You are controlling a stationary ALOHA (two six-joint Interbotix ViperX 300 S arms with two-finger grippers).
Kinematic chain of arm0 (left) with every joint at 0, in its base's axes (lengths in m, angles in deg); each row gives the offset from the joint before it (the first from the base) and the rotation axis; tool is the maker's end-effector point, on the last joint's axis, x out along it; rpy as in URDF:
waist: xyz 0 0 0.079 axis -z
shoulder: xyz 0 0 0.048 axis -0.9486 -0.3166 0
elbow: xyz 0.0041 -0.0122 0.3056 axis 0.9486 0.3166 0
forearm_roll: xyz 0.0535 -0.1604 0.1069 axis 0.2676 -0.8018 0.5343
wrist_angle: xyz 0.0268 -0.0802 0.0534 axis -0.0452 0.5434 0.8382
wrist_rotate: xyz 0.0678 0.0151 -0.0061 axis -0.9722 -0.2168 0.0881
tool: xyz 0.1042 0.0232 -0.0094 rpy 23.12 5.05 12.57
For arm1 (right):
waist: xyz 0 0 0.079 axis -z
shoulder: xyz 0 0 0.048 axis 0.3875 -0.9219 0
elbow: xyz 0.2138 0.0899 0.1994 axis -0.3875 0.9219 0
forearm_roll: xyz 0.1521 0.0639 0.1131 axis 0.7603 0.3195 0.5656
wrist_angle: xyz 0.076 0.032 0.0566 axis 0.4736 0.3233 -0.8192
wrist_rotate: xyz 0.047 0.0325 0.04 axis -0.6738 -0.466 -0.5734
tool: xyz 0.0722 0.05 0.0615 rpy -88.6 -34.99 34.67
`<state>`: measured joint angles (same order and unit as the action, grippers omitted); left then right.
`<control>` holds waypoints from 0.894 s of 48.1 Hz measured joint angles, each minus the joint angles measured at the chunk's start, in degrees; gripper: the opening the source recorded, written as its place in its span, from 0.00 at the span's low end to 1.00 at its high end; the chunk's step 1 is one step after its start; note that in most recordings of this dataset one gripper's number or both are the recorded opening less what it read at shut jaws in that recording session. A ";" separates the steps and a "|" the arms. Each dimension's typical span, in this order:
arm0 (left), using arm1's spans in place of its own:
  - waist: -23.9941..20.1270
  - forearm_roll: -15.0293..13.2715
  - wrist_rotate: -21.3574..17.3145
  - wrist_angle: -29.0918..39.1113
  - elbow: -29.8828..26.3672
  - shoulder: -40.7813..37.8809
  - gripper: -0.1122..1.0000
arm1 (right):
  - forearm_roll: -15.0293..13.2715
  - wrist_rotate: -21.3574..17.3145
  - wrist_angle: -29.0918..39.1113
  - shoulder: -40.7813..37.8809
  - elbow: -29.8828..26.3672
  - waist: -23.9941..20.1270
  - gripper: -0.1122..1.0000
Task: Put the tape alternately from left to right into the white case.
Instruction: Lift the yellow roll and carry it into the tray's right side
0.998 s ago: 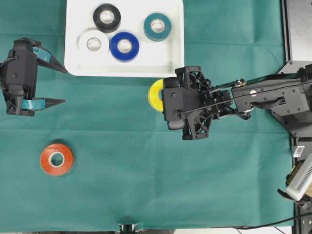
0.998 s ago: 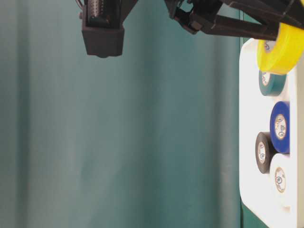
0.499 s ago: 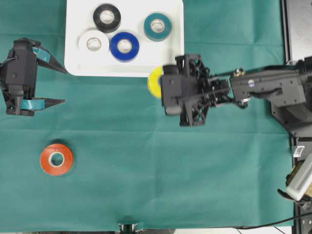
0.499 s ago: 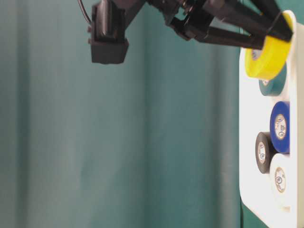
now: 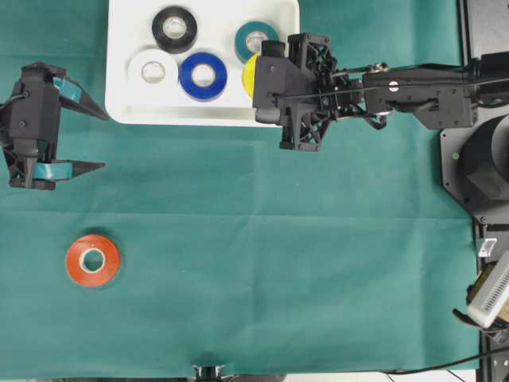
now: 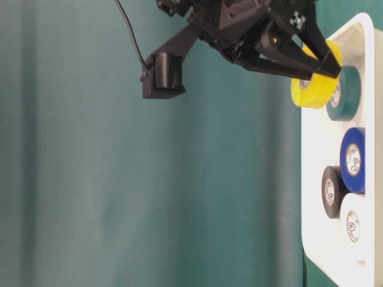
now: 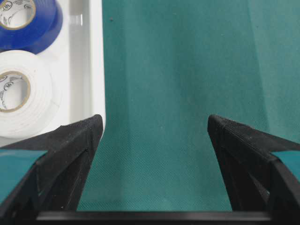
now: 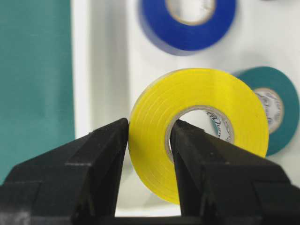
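My right gripper is shut on the yellow tape, one finger through its core, holding it roughly flat above the white case near the case's right front part. Black, white, blue and teal rolls lie flat in the case. From table level the yellow tape hangs just beside the teal roll. The red tape lies on the cloth at the front left. My left gripper stands open and empty, left of the case.
A green cloth covers the table. The right arm stretches in from the right edge, past a dark base plate. In the left wrist view the case's rim runs beside the left finger.
My right gripper has carried the yellow tape from the cloth in front of the case up and over its front rim. The left gripper and the red tape have not moved.
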<state>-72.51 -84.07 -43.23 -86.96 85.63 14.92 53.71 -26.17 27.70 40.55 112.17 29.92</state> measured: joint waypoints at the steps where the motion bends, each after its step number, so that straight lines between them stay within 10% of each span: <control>1: 0.00 0.00 0.00 -0.09 0.00 0.00 0.98 | -0.09 0.00 -0.18 -0.18 -0.09 0.09 0.13; 25: 0.00 0.00 0.00 0.00 0.09 0.09 0.98 | -0.18 0.09 -1.58 -0.62 -0.26 1.05 0.14; 39: 0.00 0.00 0.00 -0.09 0.09 0.09 0.98 | -0.18 0.00 -1.58 -0.62 -0.26 1.05 0.72; 43: 0.00 -0.09 -0.09 -0.09 0.09 0.09 0.98 | -0.18 0.00 -1.58 -0.62 -0.26 1.05 0.72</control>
<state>-72.51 -84.16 -43.32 -87.05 85.71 15.01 53.54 -26.17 26.12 39.93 111.91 30.97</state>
